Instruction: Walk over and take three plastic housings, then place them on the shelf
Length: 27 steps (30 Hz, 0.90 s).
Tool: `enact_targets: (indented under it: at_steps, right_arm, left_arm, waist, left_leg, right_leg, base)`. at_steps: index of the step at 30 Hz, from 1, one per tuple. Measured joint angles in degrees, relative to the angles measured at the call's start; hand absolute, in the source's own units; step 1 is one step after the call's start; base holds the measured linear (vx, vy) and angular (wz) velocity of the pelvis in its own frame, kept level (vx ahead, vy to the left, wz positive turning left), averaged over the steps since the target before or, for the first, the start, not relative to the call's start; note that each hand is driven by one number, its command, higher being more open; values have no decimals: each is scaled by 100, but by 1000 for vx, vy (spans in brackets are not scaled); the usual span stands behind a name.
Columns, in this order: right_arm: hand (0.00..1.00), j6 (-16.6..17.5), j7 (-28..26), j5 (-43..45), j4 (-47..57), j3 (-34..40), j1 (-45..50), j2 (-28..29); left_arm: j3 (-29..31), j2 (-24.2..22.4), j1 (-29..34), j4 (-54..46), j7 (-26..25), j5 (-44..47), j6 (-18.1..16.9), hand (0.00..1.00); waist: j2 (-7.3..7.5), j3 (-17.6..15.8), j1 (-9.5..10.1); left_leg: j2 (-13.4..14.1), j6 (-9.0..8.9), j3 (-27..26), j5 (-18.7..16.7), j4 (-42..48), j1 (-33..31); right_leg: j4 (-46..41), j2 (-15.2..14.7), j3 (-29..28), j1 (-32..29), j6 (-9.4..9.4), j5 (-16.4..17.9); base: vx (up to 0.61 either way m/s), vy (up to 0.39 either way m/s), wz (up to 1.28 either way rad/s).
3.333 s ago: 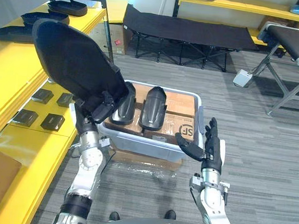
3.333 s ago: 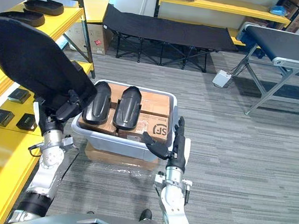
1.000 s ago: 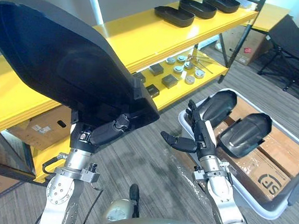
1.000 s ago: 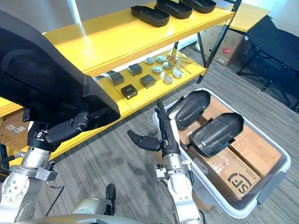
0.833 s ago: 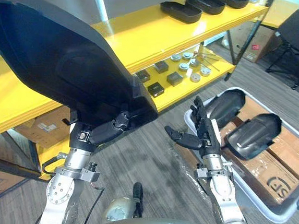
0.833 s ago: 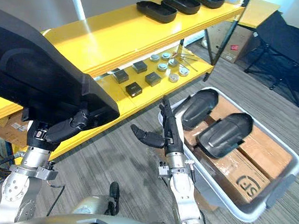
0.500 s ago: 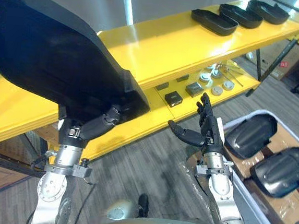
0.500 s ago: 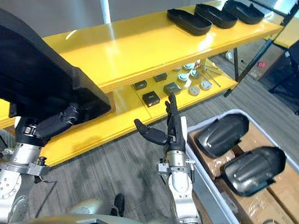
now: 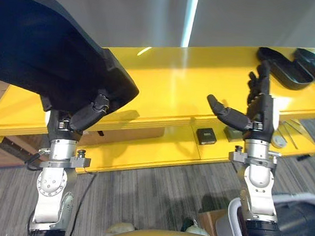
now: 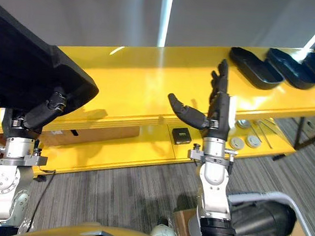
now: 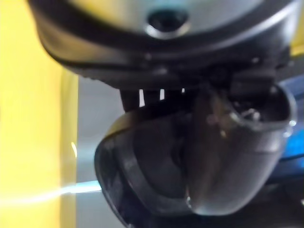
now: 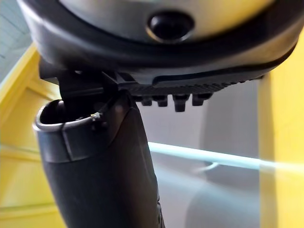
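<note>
My left hand (image 9: 88, 111) is shut on the lower edge of a large black plastic housing (image 9: 42, 47), held up high at the left in front of the yellow shelf (image 9: 188, 82). Three more black housings (image 10: 252, 66) lie in a row at the right end of the shelf top. My right hand (image 9: 256, 110) is raised in front of the shelf, open and holding nothing, its thumb (image 12: 104, 175) standing apart from the straight fingers. Another housing (image 10: 261, 220) lies in the grey bin (image 10: 239, 198) at the lower right.
The lower yellow shelf board (image 10: 116, 153) carries a small black box (image 10: 181, 135), round metal parts (image 10: 245, 141) and thin tools. A cardboard box (image 9: 128, 135) sits at its back. Grey carpet (image 10: 111, 202) runs between me and the shelf.
The camera has swung round to face the shelf squarely, so the bin has slid to the lower right corner. My right hand has risen before the shelf. The left hand still holds the housing.
</note>
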State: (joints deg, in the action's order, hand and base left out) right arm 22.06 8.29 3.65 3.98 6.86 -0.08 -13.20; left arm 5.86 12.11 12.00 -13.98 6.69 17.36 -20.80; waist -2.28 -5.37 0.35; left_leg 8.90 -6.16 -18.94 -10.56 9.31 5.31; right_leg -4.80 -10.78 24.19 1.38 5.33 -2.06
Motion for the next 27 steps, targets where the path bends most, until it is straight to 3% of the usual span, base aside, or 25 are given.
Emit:
enact_targets:
  at_steps: [2,5,8,10,11,12,13,14,15,17,18,19,20,22,24,27]
  right_arm:
    - [100,-13,64,-5,0,163,57,-2]
    - [100,-12,-3,22,1,138,226,102]
    - [100,-12,-119,640,42,170,435,339]
    - [100,-13,-290,887,40,203,531,522]
    - [100,-12,-389,920,43,205,540,487]
    - [100,-12,-449,919,46,204,545,451]
    - [100,-7,-521,940,45,226,559,415]
    - [100,1,-543,1099,45,274,568,429]
    - [100,14,-548,1258,45,364,552,459]
    - [100,30,-524,1371,46,468,577,439]
    - [100,35,-503,1368,45,461,613,418]
    - [100,38,-488,1364,37,371,696,482]
    - [100,81,-494,1365,79,228,829,503]
    - [100,91,-571,1482,107,-3,952,525]
    - [100,89,-796,1743,134,-220,1055,725]
    - [100,56,-840,1607,137,-409,1068,774]
  left_arm:
    - [-259,-67,-30,-16,228,-32,-1,0]
    - [-289,-45,-33,-13,223,-213,3,0]
    - [-276,-68,-23,-16,167,-203,68,0]
    - [-266,-111,-21,-7,8,-207,213,0]
    - [-256,-136,-18,-3,-124,-230,250,0]
    - [-245,-150,-18,-2,-170,-238,288,0]
    - [-237,-173,-9,11,-244,-278,384,0]
    - [-283,-172,-17,27,-261,-415,472,0]
    - [-323,-152,-24,27,-236,-482,486,0]
    - [-413,-149,-28,16,-171,-519,492,0]
    - [-451,-144,-27,14,-149,-569,501,0]
    - [-467,-66,-40,14,-133,-651,581,0]
    - [-476,84,-97,-4,-121,-628,702,0]
    - [-459,306,-210,-4,-131,-627,903,0]
    - [-299,500,-283,-8,-111,-591,1160,0]
    - [-143,493,-386,-6,-117,-318,1439,0]
  waist:
    - [-66,7,2]
    - [-36,17,-47]
    - [-30,15,-48]
    - [50,-95,-52]
    - [-1,-272,-47]
    - [-45,-350,-53]
    - [-96,-482,-60]
    - [-155,-452,-61]
    - [-154,-452,-73]
    - [-187,-432,-125]
    - [-220,-413,-154]
    - [-189,-390,-187]
    - [-43,-377,-261]
    - [97,-339,-290]
    - [160,-298,-297]
    - [135,-282,-352]
  left_leg:
    - [-44,3,-100,124,-298,226]
    - [-90,11,-168,128,-263,261]
    - [-151,15,-315,130,-218,266]
    - [-1,156,-349,44,873,-125]
    - [308,254,-213,-2,2173,-539]
    - [440,337,-57,51,2766,-731]
    - [592,318,226,-104,3488,-1035]
    - [543,232,324,-426,3070,-1137]
    - [421,266,325,-444,2422,-1140]
    - [204,124,549,-134,971,-1046]
    - [152,-31,648,404,576,-945]
    - [10,-3,518,605,474,-731]
    - [-134,42,374,491,447,-663]
    - [-240,152,104,420,447,-658]
    - [-278,195,-180,334,459,-657]
    - [-296,200,-339,323,447,-684]
  right_leg:
    - [58,-16,56,145,-2,1]
    - [225,-28,39,242,41,-50]
    - [443,-9,-89,270,75,-84]
    - [437,-50,-218,298,30,-43]
    - [392,22,-323,423,-69,61]
    - [384,65,-391,525,-94,131]
    - [386,89,-459,716,-4,187]
    - [361,59,-598,708,-8,194]
    - [363,-23,-711,692,3,190]
    - [390,-158,-919,674,91,187]
    - [392,-194,-1057,668,225,223]
    - [395,-293,-1251,683,287,238]
    - [396,-450,-1368,645,301,241]
    - [381,-600,-1556,469,337,210]
    - [385,-678,-1627,257,419,99]
    - [412,-670,-1560,87,558,-35]
  base:
    - [139,-21,28]
    - [90,28,-7]
    - [58,-4,-21]
    - [41,-48,-34]
    - [12,-60,-43]
    - [77,10,-55]
    - [102,106,-57]
    - [126,134,-66]
    - [92,138,-70]
    - [74,168,-58]
    - [83,241,-67]
    - [108,275,-74]
    - [94,203,-61]
    - [72,163,-53]
    - [69,128,-62]
    - [85,34,-39]
